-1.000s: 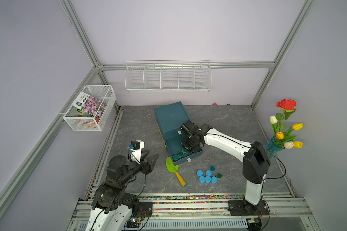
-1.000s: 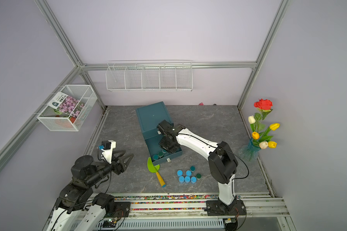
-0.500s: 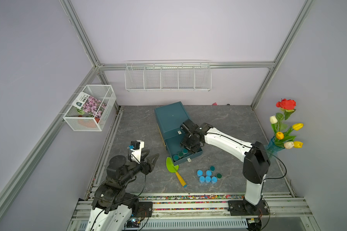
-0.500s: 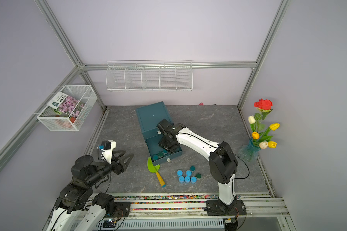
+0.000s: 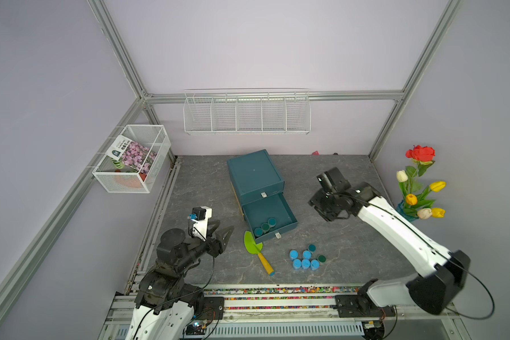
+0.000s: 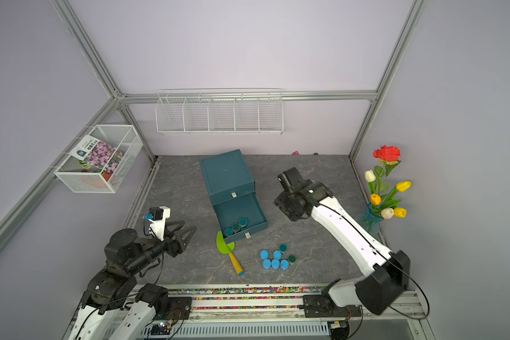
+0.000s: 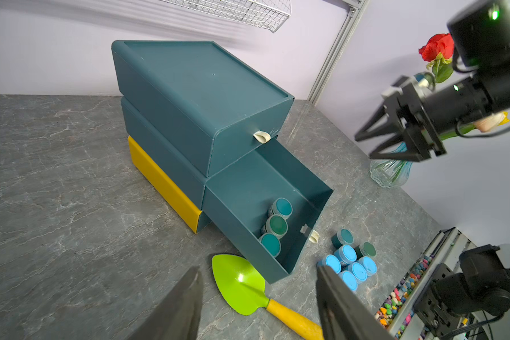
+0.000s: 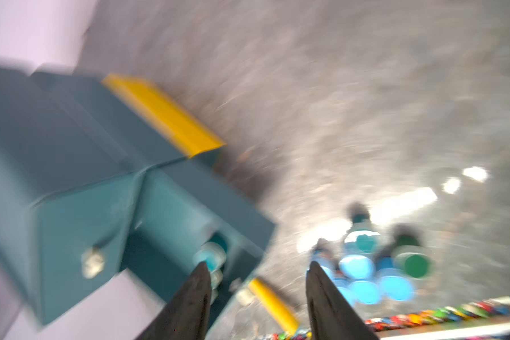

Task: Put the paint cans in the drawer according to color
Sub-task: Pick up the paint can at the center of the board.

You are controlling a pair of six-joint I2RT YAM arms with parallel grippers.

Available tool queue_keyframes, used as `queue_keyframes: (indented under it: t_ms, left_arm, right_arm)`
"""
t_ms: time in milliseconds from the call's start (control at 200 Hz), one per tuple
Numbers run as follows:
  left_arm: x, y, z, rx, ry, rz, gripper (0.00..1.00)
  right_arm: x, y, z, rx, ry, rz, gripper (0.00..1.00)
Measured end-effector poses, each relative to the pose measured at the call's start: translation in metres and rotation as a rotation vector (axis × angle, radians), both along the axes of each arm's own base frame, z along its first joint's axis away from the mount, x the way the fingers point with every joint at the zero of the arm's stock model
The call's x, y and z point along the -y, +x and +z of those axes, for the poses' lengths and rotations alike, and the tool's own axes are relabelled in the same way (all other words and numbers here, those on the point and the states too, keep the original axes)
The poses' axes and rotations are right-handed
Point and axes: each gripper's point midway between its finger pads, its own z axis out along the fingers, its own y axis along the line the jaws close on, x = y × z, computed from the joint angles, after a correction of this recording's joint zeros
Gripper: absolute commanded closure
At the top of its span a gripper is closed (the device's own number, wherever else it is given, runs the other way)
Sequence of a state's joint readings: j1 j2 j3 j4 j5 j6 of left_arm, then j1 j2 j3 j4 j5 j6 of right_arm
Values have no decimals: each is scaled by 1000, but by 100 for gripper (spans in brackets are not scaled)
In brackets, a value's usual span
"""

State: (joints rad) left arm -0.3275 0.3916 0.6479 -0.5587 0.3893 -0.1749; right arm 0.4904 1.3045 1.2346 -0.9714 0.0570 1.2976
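Note:
The teal drawer cabinet [image 5: 255,173] has its middle drawer [image 5: 265,207] pulled out. Three dark teal paint cans [image 5: 265,226] stand in a row at the drawer's front left corner, also clear in the left wrist view [image 7: 277,225]. Several light blue paint cans [image 5: 304,260] and two dark teal ones [image 5: 311,248] cluster on the table in front of the drawer. My right gripper [image 5: 318,210] hangs open and empty to the right of the drawer, above the table. My left gripper [image 5: 225,226] stands open near the table's left front, pointing toward the drawer.
A green trowel [image 5: 252,243] with a yellow handle lies just in front of the drawer's left corner. A vase of flowers [image 5: 418,188] stands at the right wall. Wire baskets [image 5: 248,114] hang on the back and left walls. A yellow drawer [image 7: 162,179] sits shut at the cabinet's base.
My right gripper has pulled out of the drawer and swung to the right, its jaws wider than a second ago. The left arm has not moved.

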Motion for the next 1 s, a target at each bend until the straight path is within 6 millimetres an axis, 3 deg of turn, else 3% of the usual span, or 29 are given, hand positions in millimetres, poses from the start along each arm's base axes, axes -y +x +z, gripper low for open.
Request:
queue_keyframes:
  t_ms: [80, 140, 345, 805, 1000]
  left_arm:
    - [0, 0, 0, 0, 0, 0, 36]
    - [0, 0, 0, -1, 0, 0, 36]
    - [0, 0, -1, -3, 1, -1, 36]
    - [0, 1, -1, -4, 1, 0, 36]
    - [0, 1, -1, -4, 1, 0, 36]
  right_arm:
    - [31, -31, -37, -88, -22, -72, 44]
    - [41, -53, -63, -159, -35, -92, 44]
    - [41, -91, -117, -319, -4, -98, 41]
    - [12, -104, -149, -434, 36, -6, 39]
    - [7, -105, -153, -442, 42, 11, 44]
